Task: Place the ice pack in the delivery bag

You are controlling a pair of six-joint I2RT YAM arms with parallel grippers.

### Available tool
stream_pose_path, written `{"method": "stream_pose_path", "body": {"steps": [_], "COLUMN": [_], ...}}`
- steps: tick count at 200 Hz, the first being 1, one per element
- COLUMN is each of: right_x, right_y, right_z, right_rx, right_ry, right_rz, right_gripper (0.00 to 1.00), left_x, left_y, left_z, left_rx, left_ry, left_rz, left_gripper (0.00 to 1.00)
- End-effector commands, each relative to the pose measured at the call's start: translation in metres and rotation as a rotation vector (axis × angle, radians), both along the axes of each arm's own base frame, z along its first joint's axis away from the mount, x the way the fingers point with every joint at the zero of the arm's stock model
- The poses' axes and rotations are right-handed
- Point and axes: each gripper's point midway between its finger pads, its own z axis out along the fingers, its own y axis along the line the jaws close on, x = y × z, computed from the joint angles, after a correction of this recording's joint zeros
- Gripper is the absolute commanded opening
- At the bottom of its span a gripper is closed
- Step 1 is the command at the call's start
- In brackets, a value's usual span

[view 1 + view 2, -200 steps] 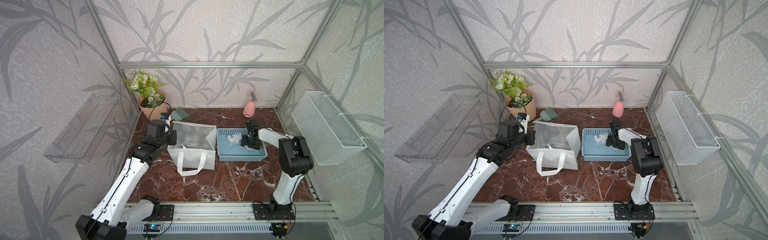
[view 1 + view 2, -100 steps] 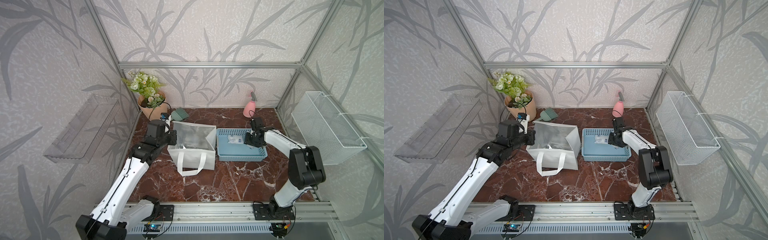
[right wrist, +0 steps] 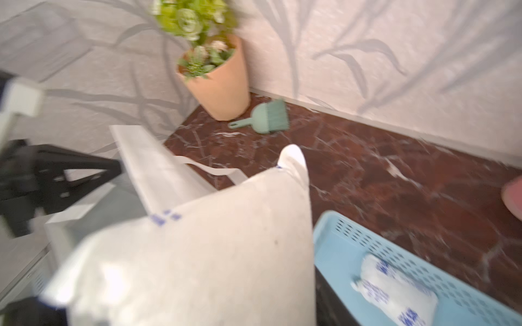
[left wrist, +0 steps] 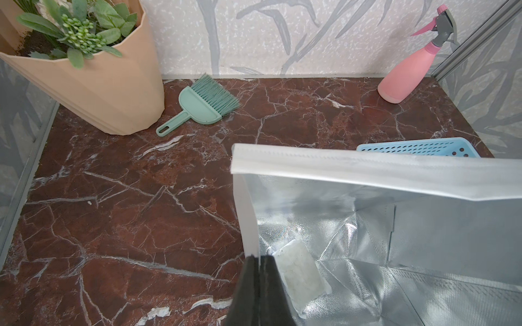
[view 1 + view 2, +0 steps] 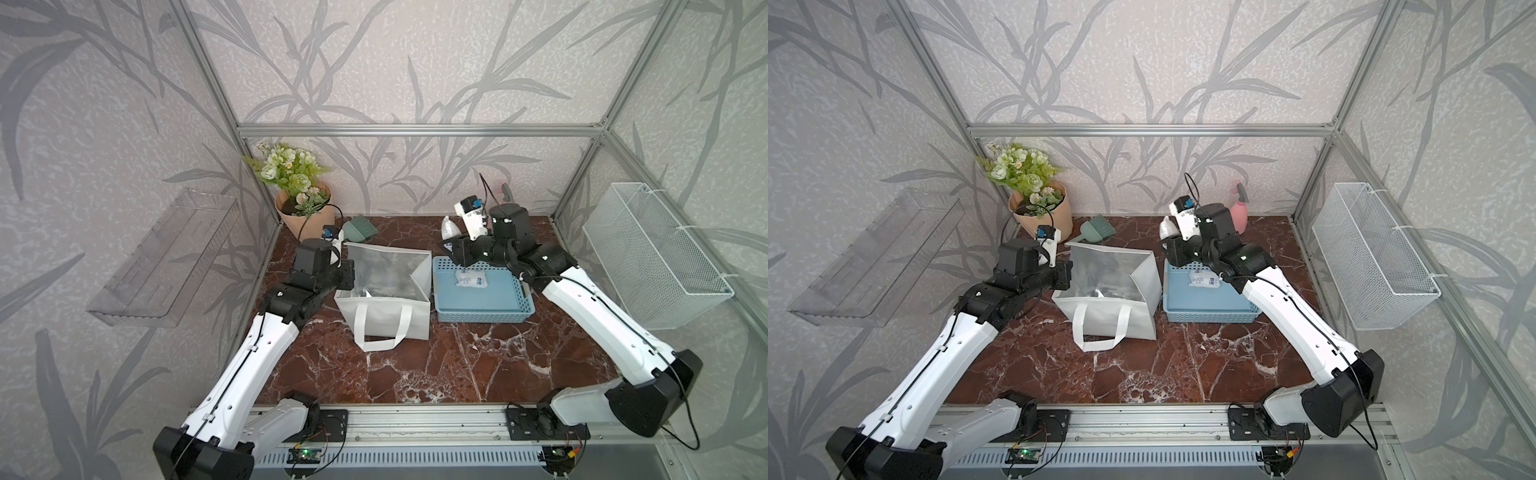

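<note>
Ice pack point(image 5: 449, 227) gripped in the right claw point(image 5: 454, 246), held above the far corner of the basket point(image 5: 482, 316) nearest the bag point(image 5: 386, 316).
Left claw point(image 4: 258, 259) is closed on the bag's side rim. The bag stands open on the counter point(image 5: 457, 365), just beside the basket. A second pack point(image 5: 471, 278) lies in the basket; a third pack point(image 4: 300, 273) lies on the bag's foil floor.

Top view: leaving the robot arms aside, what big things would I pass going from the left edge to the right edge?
Clear shelf on the wall → flower pot → white bag → blue basket → wire basket on the wall.
</note>
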Motion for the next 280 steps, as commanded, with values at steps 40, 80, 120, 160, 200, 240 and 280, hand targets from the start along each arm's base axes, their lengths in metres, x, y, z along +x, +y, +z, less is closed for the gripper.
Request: {"method": "stream_pose_path", "body": {"steps": [40, 80, 120, 160, 200, 240, 280], "right_x": [-0.051, -0.063, -0.053, -0.054, -0.052, -0.044, -0.033], "right_y": [0.116, 0.146, 0.148, 0.136, 0.135, 0.136, 0.138], "right_z": [0.007, -0.072, -0.149, -0.226, -0.253, -0.235, -0.168], "right_rx": [-0.070, -0.262, -0.410, -0.579, -0.610, -0.595, -0.467], "right_ry": [-0.074, 0.104, 0.238, 0.392, 0.458, 0.417, 0.295], "right_rz": [0.464, 0.562, 0.547, 0.530, 0.506, 0.476, 0.429], "right_gripper": [0.41, 0.42, 0.42, 0.49, 0.59, 0.74, 0.82], "left_x": [-0.001, -0.001, 0.000, -0.002, -0.002, -0.001, 0.000], "left_y": [0.001, 0.001, 0.000, 0.001, -0.001, -0.001, 0.001], "left_z": [0.007, 0.012, 0.014, 0.014, 0.010, 0.010, 0.009], "left_rx": [-0.008, -0.012, -0.015, -0.014, -0.022, -0.024, -0.025], "left_ry": [-0.031, -0.043, -0.049, -0.051, -0.044, -0.042, -0.040], "left_rz": [0.002, 0.000, -0.007, -0.005, -0.007, -0.006, 0.011], "left_gripper": [0.00, 0.00, 0.00, 0.00, 0.00, 0.00, 0.00]}}
